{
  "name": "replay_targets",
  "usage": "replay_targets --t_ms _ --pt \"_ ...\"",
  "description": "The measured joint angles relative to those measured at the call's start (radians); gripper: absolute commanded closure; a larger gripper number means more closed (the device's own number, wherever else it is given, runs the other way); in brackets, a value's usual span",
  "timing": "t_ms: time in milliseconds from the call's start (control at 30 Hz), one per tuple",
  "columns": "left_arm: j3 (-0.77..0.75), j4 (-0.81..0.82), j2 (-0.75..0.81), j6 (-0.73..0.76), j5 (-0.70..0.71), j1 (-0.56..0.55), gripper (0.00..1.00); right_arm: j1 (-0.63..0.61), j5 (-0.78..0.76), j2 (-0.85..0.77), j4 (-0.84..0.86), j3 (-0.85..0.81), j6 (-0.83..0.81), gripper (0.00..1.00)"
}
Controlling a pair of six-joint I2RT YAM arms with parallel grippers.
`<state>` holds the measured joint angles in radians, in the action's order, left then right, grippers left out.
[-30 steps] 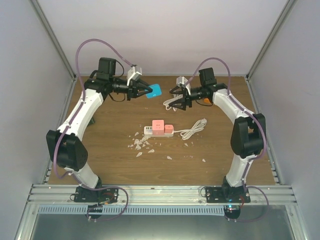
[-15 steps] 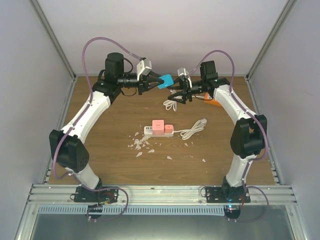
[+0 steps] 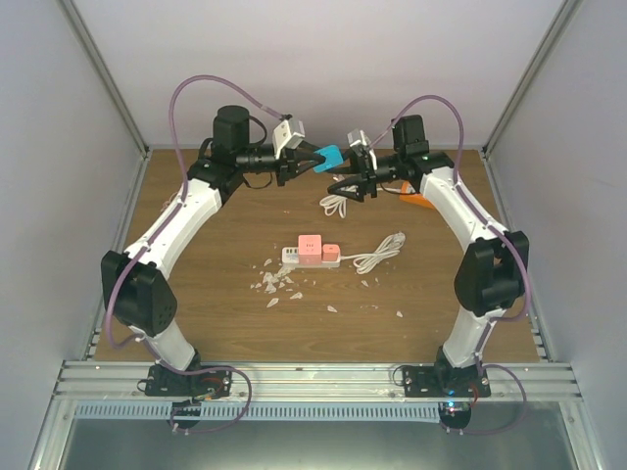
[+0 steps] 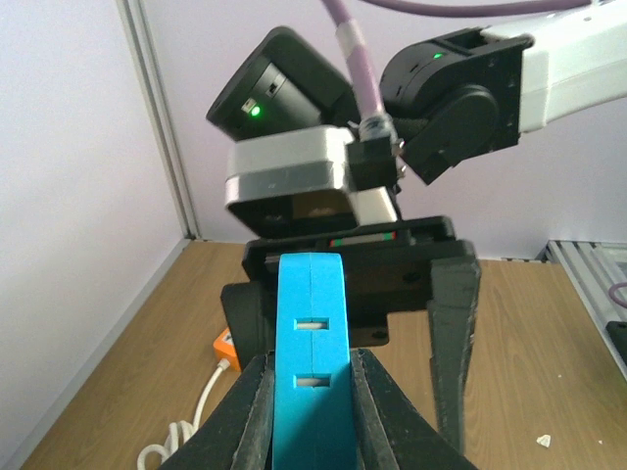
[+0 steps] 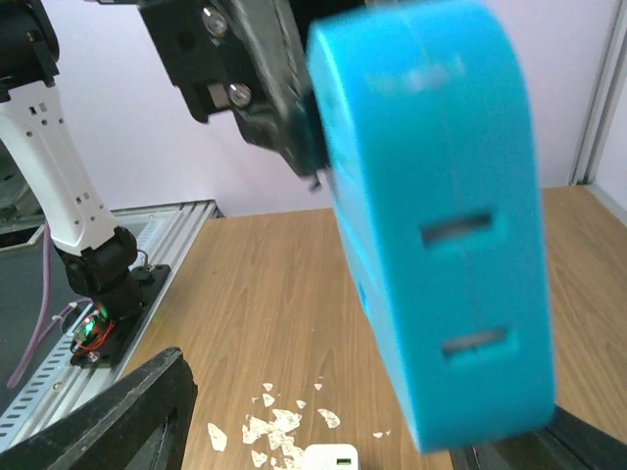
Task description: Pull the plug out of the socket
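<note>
Carried rightward through the air over the last second: a blue adapter block (image 3: 330, 157), pinched tight in the left end effector (image 3: 312, 157) and now hanging high over the 12 o'clock end of the bench (image 3: 216, 313). Met there by the right end effector (image 3: 345, 184), brought up and leftward from its side and seen narrowing, yet open still. From the left wrist, shows one dark finger (image 4: 451, 343) well out at 3 o'clock of the block (image 4: 309, 362) and the other close at 9 o'clock, neither clearly touching. From the right wrist, fills the frame with the block's slotted face (image 5: 441, 225), plus one finger (image 5: 118, 411) low at 7 o'clock, apart from it.

Reads as a handover or a two-handed pull being set up: one side gripped, the other about to close. Cannot tell from these views whether the block has a plug seated in it.

Left lying untouched at bench centre: pink blocks (image 3: 315, 248) sitting on a white power strip (image 3: 294, 257), a coiled white cable (image 3: 382, 253) at its 3 o'clock and white chips (image 3: 272, 282) at 7 o'clock. Probably still to be separated, if those are the plug and socket meant.

No brand, label or lettering legible anywhere; only two plain slots on the blue face and a green lamp on the right wrist joint (image 4: 257, 110).
</note>
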<state>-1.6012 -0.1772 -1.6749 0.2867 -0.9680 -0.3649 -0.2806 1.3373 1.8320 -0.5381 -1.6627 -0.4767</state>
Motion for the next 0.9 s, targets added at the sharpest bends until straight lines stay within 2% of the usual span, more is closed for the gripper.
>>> replay_targets --t_ms 433,900 --pt "0.001 -0.037 -0.021 0.020 0.001 -0.001 1.00 0.000 0.003 -0.018 0.023 0.000 0.024 0.33" --pt "-0.010 -0.039 -0.063 -0.055 -0.070 0.011 1.00 -0.001 -0.043 -0.051 0.023 0.000 0.011 0.44"
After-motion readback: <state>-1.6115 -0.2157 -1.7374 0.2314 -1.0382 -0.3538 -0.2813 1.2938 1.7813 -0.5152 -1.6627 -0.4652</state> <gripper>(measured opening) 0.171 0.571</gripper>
